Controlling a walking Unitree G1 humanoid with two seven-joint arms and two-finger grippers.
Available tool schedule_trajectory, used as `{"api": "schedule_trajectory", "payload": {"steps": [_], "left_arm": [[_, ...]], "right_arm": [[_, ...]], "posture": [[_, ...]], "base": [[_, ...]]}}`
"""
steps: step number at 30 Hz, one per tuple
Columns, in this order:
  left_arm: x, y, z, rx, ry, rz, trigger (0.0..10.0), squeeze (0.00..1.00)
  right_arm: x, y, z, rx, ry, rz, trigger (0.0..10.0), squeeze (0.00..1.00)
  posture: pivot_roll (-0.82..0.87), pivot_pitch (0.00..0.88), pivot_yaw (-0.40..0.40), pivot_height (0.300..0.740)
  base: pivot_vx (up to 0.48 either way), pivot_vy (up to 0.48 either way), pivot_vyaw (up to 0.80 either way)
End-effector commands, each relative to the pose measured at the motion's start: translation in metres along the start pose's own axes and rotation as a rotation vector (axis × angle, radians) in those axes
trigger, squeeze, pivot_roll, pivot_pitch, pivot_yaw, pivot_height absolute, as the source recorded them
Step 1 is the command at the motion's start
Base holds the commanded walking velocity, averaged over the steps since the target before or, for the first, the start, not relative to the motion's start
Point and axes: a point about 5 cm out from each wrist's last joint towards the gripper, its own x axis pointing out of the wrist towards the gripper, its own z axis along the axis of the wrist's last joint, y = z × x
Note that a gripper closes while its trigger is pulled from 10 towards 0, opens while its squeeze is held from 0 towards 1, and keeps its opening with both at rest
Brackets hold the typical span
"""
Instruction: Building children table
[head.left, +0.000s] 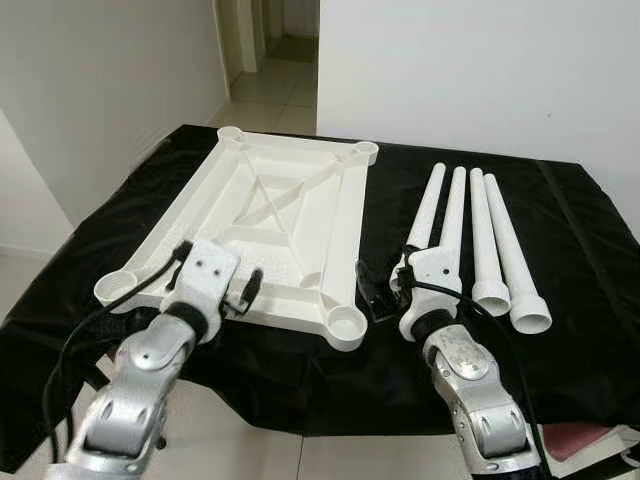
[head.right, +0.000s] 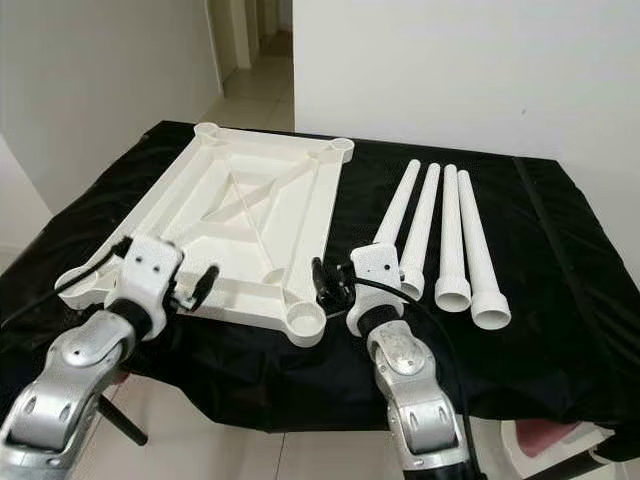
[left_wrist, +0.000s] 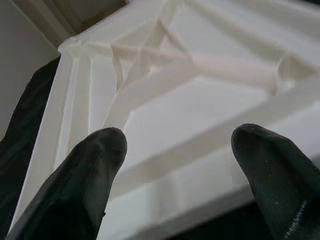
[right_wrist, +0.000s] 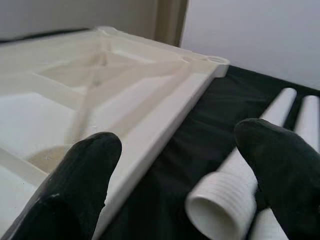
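Tabletop (head.left: 270, 215) lies underside up, long axis running away; both claws (left_wrist: 175, 175) (right_wrist: 180, 180) released.

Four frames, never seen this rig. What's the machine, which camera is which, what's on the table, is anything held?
It is a humanoid robot with two silver arms, each ending in two long black fingers. The two wide pictures come from a stereo camera on its head, looking down. The two close-ups come from cameras on each wrist, looking along the fingers.

On a table under a black cloth lies a white tabletop, underside up, with a round socket at each corner. To its right lie four white legs, side by side.

The left gripper hovers open over the tabletop's near edge. The right gripper hovers open between the tabletop and the nearest leg. Nothing is held.
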Motion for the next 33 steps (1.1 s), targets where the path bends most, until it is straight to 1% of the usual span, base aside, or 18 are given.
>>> {"api": "schedule_trajectory", "payload": {"steps": [1,2,3,4,6,8,9,11,14,15,17,18,19,21,24,28,29,33], "left_arm": [[-0.001,-0.002,-0.002,0.068,-0.005,-0.040,10.0,0.00],[-0.003,-0.001,-0.002,0.079,-0.004,-0.053,10.0,0.00],[-0.004,0.004,0.003,0.019,-0.023,-0.033,10.0,0.00],[-0.004,0.011,0.012,-0.089,-0.062,0.002,10.0,0.00],[-0.005,0.019,0.025,-0.234,-0.125,0.050,10.0,0.00],[-0.005,0.022,0.029,-0.264,-0.144,0.063,10.0,0.00],[-0.005,0.020,0.035,-0.253,-0.166,0.046,10.0,0.00],[-0.003,0.009,0.050,-0.299,-0.224,-0.024,10.0,0.00],[0.000,0.003,0.055,-0.335,-0.241,-0.050,10.0,0.00],[0.004,-0.002,0.056,-0.356,-0.239,-0.068,10.0,0.00],[0.006,-0.004,0.056,-0.363,-0.235,-0.075,10.0,0.00],[0.013,-0.013,0.051,-0.282,-0.194,-0.094,10.0,0.00],[0.013,-0.013,0.051,-0.282,-0.194,-0.094,10.0,0.00],[0.020,-0.031,0.047,-0.207,-0.148,-0.176,10.0,0.00],[0.020,-0.040,0.048,-0.194,-0.146,-0.231,10.0,0.00],[0.019,-0.040,0.051,-0.185,-0.156,-0.248,10.0,0.00],[0.019,-0.041,0.053,-0.193,-0.164,-0.255,10.0,0.00],[0.015,-0.045,0.054,-0.198,-0.180,-0.287,10.0,0.00]], "right_arm": [[0.002,-0.003,-0.001,-0.006,0.026,-0.031,10.0,0.00],[0.002,-0.007,-0.002,0.004,0.048,-0.063,10.0,0.00],[0.004,-0.015,-0.003,-0.022,0.074,-0.114,10.0,0.00],[0.005,-0.021,0.000,-0.004,0.082,-0.145,10.0,0.00],[0.007,-0.031,0.008,0.034,0.085,-0.183,10.0,0.00],[0.008,-0.034,0.011,0.055,0.084,-0.193,10.0,0.00],[0.010,-0.042,0.018,0.139,0.076,-0.215,10.0,0.00],[0.018,-0.057,0.023,0.287,0.075,-0.231,10.0,0.00],[0.023,-0.064,0.021,0.315,0.094,-0.233,10.0,0.00],[0.027,-0.067,0.016,0.327,0.142,-0.216,10.0,0.00],[0.029,-0.068,0.013,0.332,0.175,-0.204,10.0,0.00],[0.034,-0.071,0.010,0.316,0.204,-0.182,10.0,0.00],[0.034,-0.071,0.010,0.316,0.204,-0.182,10.0,0.00],[0.048,-0.078,0.011,0.261,0.232,-0.143,10.0,0.00],[0.055,-0.079,0.014,0.265,0.245,-0.098,10.0,0.00],[0.061,-0.077,0.014,0.296,0.270,-0.053,10.0,0.00],[0.063,-0.073,0.013,0.341,0.276,-0.020,10.0,0.00],[0.067,-0.061,0.007,0.425,0.314,0.032,10.0,0.00]], "posture": [[-0.02,0.010,0.017,0.740],[-0.02,0.010,0.017,0.740],[-0.02,0.010,0.017,0.740],[-0.02,0.017,0.019,0.740],[-0.02,0.017,0.019,0.740],[-0.02,0.017,0.019,0.740],[-0.03,0.022,0.021,0.740],[-0.04,0.026,0.022,0.740],[-0.03,0.027,0.022,0.740],[-0.03,0.026,0.020,0.740],[-0.03,0.026,0.020,0.740],[-0.04,0.027,0.023,0.740],[-0.04,0.027,0.023,0.740],[-0.05,0.029,0.023,0.740],[-0.06,0.033,0.019,0.740],[-0.06,0.037,0.017,0.740],[-0.06,0.044,0.013,0.740],[-0.06,0.060,0.009,0.740]], "base": [[0.000,0.000,0.00],[0.000,0.000,0.00],[0.000,0.000,0.00],[0.000,0.000,0.00],[0.000,0.000,0.00],[0.000,0.000,0.00],[0.000,0.000,0.00],[0.000,0.000,0.00],[0.000,0.000,0.00],[0.000,0.000,0.00],[0.000,0.000,0.00],[0.000,0.000,0.00],[0.000,0.000,0.00],[0.000,0.000,0.00],[0.000,0.000,0.00],[0.000,0.000,0.00],[0.000,0.000,0.00],[0.000,0.000,0.00]]}}
